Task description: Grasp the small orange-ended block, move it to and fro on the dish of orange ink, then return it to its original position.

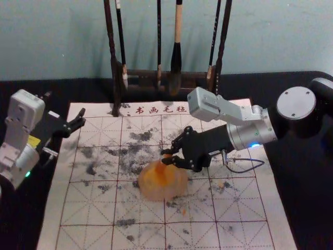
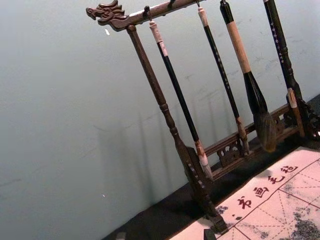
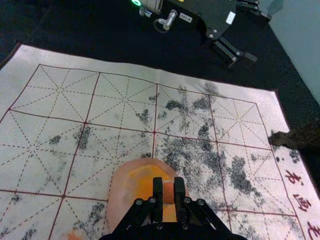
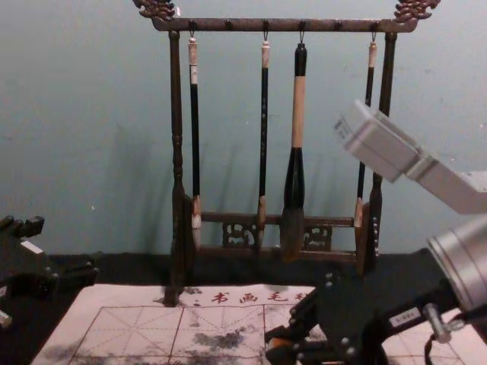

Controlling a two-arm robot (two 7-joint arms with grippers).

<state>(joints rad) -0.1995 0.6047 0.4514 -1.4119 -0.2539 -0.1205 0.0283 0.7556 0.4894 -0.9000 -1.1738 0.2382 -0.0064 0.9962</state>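
Block (image 3: 168, 192) held by right gripper (image 1: 165, 156), fingers clamped on it; ink dish (image 1: 163, 186) right below, contact unclear. Left gripper (image 1: 66, 103) idle, well off to its left, fingers spread.

The calligraphy mat (image 1: 104, 237) lies on the table (image 1: 307, 198), with the brush rack (image 4: 228, 25) standing at its far edge before the wall (image 4: 76, 84) and four brushes (image 4: 195, 137) hanging side by side from the top bar. Around the mat's middle sits the dish (image 1: 151, 187), the block (image 3: 168, 192) between the right gripper's (image 1: 166, 156) fingers at its far side. The left gripper (image 1: 65, 104) is by the mat's far left corner.
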